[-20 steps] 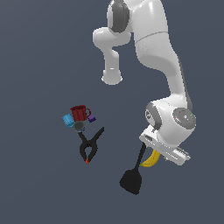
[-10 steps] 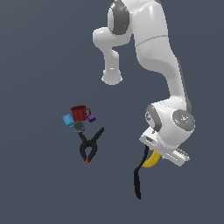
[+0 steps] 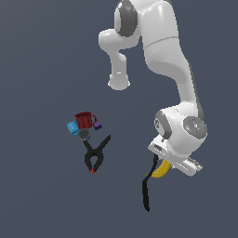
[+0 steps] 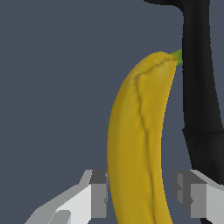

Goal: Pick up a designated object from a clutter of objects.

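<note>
The yellow banana [image 4: 135, 144] lies on the dark floor, its green stem tip touching the black spatula [image 4: 201, 87]. My gripper [image 4: 142, 194] is open and straddles the banana's lower half. One finger [image 4: 98, 194] is against its side, and the other finger [image 4: 190, 192] stands a small gap away. In the exterior view the banana [image 3: 160, 170] pokes out from under the hand, with the gripper [image 3: 163, 166] low over it. The spatula [image 3: 147, 190] stands thin on its edge beside it. My fingertips are hidden there by the hand.
A black clamp [image 3: 96, 155] lies towards the exterior view's left. Behind it sit a red mug [image 3: 84, 120], a blue cup [image 3: 72, 128] and a small purple block [image 3: 97, 125], bunched together. The arm's base [image 3: 119, 82] stands at the back.
The spatula has turned from lying flat, with its broad blade showing, onto its thin edge. The hand has sunk slightly over the banana. The clamp and cups have not moved.
</note>
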You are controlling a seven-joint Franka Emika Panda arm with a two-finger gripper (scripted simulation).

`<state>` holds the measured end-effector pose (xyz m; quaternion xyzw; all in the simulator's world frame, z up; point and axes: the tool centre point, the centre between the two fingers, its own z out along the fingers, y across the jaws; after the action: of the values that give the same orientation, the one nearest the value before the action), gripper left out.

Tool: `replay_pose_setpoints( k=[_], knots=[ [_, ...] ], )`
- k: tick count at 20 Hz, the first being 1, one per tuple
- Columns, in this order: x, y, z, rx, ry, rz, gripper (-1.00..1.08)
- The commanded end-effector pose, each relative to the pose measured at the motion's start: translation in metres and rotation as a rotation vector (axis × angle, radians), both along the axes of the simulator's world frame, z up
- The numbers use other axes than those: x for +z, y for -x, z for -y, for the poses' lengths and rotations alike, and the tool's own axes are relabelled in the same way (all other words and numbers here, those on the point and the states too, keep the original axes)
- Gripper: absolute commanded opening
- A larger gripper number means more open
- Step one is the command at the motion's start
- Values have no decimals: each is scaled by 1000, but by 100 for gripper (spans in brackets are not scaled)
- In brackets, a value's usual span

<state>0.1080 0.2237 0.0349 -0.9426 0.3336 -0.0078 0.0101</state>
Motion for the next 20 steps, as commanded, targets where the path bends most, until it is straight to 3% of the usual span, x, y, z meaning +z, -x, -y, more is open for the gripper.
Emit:
replay_pose_setpoints(
  k=[1, 10, 20],
  knots=[
    [4, 0, 4, -2, 0, 1, -100],
    [43, 3, 40, -3, 2, -2, -100],
    [130, 11, 119, -6, 4, -7, -100]
  ],
)
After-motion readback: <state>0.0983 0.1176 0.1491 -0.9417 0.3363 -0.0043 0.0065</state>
